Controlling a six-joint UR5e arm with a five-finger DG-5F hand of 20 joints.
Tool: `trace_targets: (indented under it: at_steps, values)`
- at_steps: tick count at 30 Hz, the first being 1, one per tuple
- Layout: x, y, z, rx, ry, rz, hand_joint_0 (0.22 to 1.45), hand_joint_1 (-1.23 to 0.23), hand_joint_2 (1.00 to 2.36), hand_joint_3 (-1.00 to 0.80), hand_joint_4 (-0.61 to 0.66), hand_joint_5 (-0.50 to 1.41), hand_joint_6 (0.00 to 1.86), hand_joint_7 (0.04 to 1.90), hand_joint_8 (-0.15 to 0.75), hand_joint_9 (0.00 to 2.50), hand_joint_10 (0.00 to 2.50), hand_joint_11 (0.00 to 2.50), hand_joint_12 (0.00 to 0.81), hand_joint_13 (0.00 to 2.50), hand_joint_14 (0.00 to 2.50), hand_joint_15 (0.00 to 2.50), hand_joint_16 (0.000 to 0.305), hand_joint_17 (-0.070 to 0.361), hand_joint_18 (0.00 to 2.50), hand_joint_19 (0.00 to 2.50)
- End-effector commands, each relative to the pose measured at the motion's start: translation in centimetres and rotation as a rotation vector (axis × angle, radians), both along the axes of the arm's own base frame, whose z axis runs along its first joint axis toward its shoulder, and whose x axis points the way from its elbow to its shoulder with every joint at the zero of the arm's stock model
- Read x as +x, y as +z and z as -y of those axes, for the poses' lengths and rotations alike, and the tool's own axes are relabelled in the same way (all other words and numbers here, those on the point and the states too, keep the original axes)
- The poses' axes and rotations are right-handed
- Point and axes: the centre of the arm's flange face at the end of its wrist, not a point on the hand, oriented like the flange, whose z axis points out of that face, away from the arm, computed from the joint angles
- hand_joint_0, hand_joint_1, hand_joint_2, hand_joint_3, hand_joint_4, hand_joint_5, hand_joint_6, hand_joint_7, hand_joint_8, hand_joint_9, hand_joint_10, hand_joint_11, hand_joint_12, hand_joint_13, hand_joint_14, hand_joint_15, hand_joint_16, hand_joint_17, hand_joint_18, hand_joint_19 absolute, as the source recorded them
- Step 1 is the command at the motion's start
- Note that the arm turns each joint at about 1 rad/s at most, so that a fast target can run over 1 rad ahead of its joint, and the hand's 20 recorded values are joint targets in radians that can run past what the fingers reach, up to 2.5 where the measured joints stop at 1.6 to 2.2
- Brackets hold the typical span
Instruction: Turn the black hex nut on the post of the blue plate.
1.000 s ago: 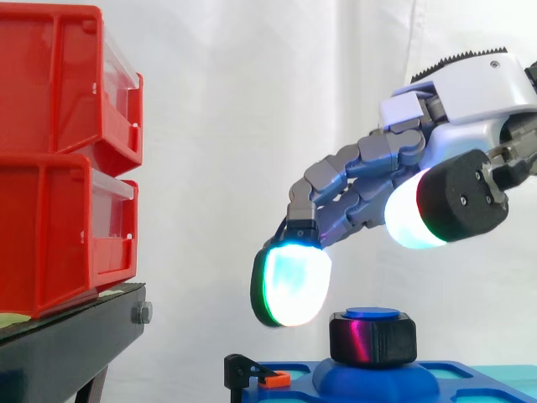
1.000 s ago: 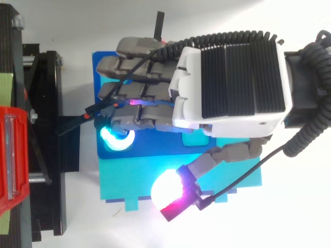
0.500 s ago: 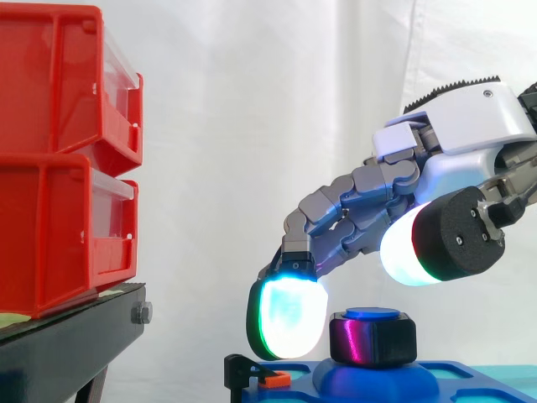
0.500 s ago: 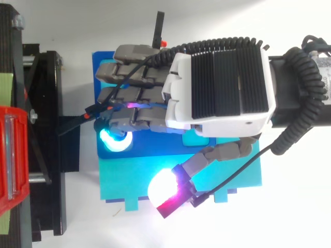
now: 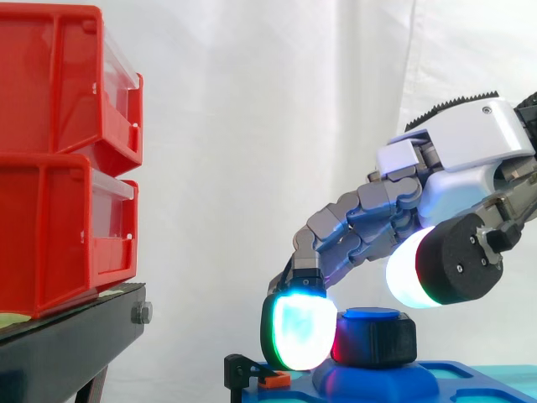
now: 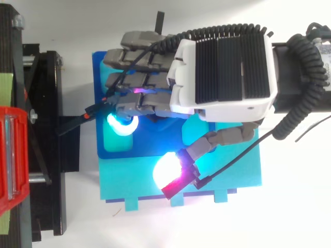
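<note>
The black hex nut [image 5: 375,337] sits on a blue post [image 5: 369,314] rising from the blue plate [image 5: 419,379], low in the side view. My hand [image 5: 466,138] reaches in from the right, its fingers slanting down to the left over the nut. One glowing cyan fingertip [image 5: 298,332] rests against the nut's left side. The thumb pad [image 5: 424,267] hovers above and to the right of the nut, apart from it. In the top view the hand [image 6: 222,70] covers the nut over the blue plate [image 6: 111,150]. The fingers stay relaxed, and nothing is pinched.
Stacked red bins [image 5: 63,159] stand on a black stand [image 5: 75,344] at the left. A small black clip with an orange part [image 5: 252,374] sits at the plate's left end. A teal plate [image 6: 134,181] adjoins the blue one.
The hand has come down and shifted slightly right. Its glowing fingertip dropped from above the nut's level to rest beside it. The thumb stayed about as far from the fingers as before.
</note>
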Motion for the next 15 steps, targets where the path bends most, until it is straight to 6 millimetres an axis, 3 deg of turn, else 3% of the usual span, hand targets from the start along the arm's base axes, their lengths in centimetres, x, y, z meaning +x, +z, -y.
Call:
trace_targets:
  at_steps: [1,15]
  values:
    - [-0.1,0.0,0.5,-0.002,0.002,-0.005,0.48,-0.46,1.0,-0.5,0.22,-0.18,0.5,0.92,0.251,0.32,0.0,0.0,0.366,0.08,0.0,0.0,0.057,0.128,0.01,0.07]
    - [-0.6,-0.1,1.9,-0.02,0.001,-0.021,0.48,-0.46,1.0,-0.5,0.22,-0.18,0.5,0.91,0.25,0.32,0.0,0.0,0.366,0.08,0.0,0.0,0.057,0.128,0.01,0.08]
